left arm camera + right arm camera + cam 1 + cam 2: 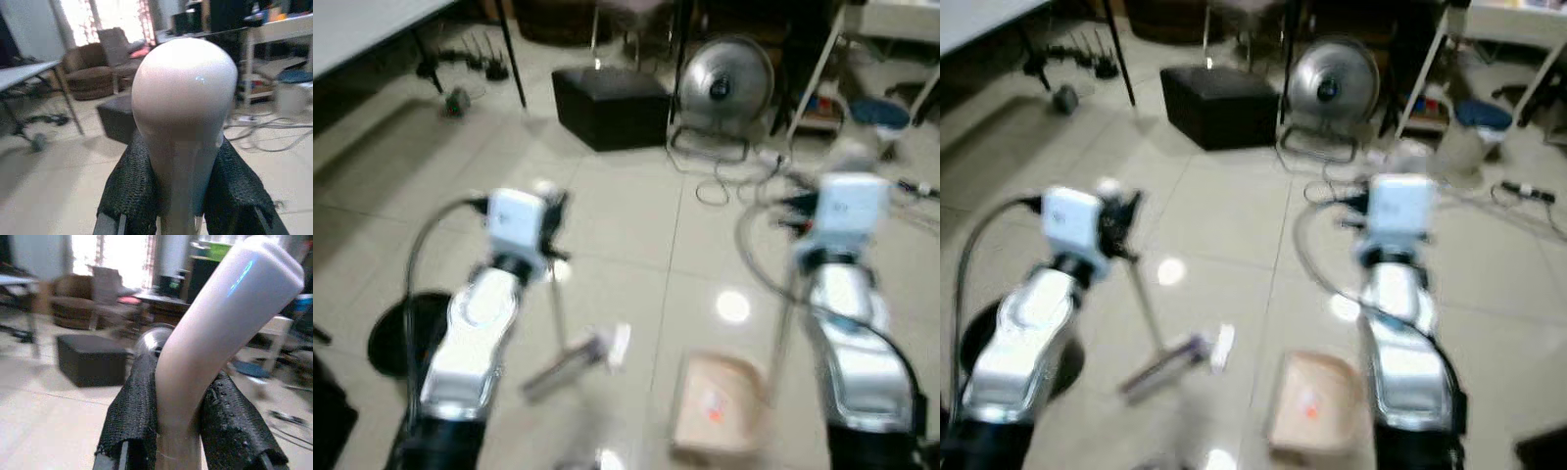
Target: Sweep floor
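Right now the left end effector (178, 196) is clamping the broom handle (183, 122), its head (607, 345) resting on the tiled floor (626, 225), while the right end effector (188, 426) is gripping the dustpan handle (215, 328) (pan (720, 401) just beside). Sweeping seems underway; next, probably, drawing the broom toward the pan.

Body appearance: two silver arms, black-fingered grippers.

Left arm (475, 328) and right arm (857, 357) are clad in glossy silver shells, darkening to black at 6 o'clock of the head views. Each wrist is capped by a white boxy module with black fittings at its sides. A grey cable is looped out from each module toward 9 o'clock. Left gripper (180, 196) and right gripper (182, 428) fingers are covered in black, coarse mesh-textured padding, seen in both wrist views.
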Tool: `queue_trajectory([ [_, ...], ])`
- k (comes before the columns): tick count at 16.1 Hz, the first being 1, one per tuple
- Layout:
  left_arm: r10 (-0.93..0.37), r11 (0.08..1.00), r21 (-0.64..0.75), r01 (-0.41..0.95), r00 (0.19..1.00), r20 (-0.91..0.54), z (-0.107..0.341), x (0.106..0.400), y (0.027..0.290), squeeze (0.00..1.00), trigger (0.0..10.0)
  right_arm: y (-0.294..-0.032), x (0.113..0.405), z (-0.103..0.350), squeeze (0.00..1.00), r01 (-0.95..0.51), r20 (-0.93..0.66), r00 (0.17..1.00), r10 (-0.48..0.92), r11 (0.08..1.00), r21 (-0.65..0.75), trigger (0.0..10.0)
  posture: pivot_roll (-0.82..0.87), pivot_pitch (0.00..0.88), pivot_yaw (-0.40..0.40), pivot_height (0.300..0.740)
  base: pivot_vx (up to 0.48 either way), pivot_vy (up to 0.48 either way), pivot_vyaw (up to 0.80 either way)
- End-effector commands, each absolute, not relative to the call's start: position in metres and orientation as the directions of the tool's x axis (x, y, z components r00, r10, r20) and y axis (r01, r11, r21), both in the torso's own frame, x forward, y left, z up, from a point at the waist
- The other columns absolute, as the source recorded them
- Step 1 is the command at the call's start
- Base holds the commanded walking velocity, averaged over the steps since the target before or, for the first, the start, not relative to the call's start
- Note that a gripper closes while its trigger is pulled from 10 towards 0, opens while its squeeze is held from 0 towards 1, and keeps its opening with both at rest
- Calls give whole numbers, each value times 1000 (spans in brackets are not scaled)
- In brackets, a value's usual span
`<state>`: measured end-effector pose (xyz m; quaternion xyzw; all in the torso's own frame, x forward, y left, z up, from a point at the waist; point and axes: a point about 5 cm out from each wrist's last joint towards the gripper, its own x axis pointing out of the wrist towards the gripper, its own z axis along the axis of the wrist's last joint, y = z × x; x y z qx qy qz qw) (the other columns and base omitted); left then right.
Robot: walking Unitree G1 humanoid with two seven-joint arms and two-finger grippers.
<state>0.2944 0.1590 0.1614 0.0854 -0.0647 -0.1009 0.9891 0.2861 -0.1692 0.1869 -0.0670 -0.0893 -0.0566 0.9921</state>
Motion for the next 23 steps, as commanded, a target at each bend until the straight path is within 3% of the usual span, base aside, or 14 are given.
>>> queue_trajectory([
  [1, -227, 960, 199, 197, 963, 142, 169, 296, 155, 0, 10000, -175, 286, 194, 0, 145, 214, 970, -116, 982, -122, 10000, -28, 57, 39, 740, 398, 0, 800],
  [19, -267, 954, 172, 247, 958, 106, 165, 307, 143, 0, 10000, -180, 286, 193, 0, 182, 256, 956, -145, 975, -130, 10000, -18, 97, 98, 740, 385, 0, 37],
  [23, -220, 971, 121, 207, 970, 103, 156, 317, 137, 0, 10000, -180, 294, 191, 0, 207, 293, 945, -145, 959, -193, 10000, -2, 145, 103, 740, 0, 0, 0],
])
